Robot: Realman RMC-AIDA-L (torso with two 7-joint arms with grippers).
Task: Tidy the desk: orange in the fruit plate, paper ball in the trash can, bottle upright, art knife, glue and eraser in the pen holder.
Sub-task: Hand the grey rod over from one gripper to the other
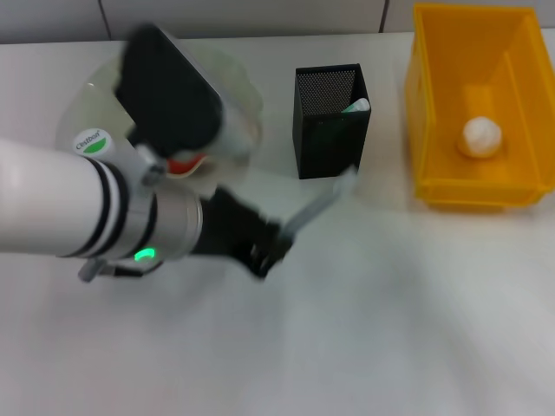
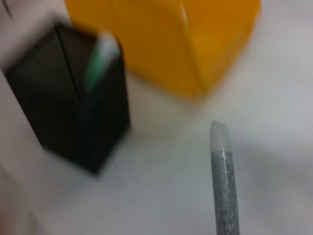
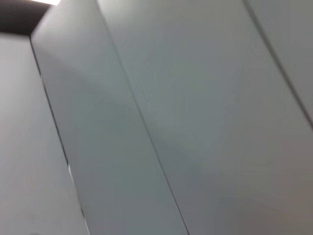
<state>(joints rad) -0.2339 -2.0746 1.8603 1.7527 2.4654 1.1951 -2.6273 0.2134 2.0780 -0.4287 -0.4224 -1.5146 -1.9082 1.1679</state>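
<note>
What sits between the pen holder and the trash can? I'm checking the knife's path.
Bare table only, as the head view shows: the pen holder and trash can stand apart, with nothing between them.

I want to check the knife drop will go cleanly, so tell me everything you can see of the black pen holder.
The pen holder is a tall, square black cup that looks like metal mesh, its fine weave showing on the inner back wall. It stands upright on the white desk, between the pale green plate and the yellow bin, touching neither. A white and green item already pokes above its rim at the corner nearest the bin. The left tool holds a grey art knife angled toward it, the tip just short of its front wall.
</note>
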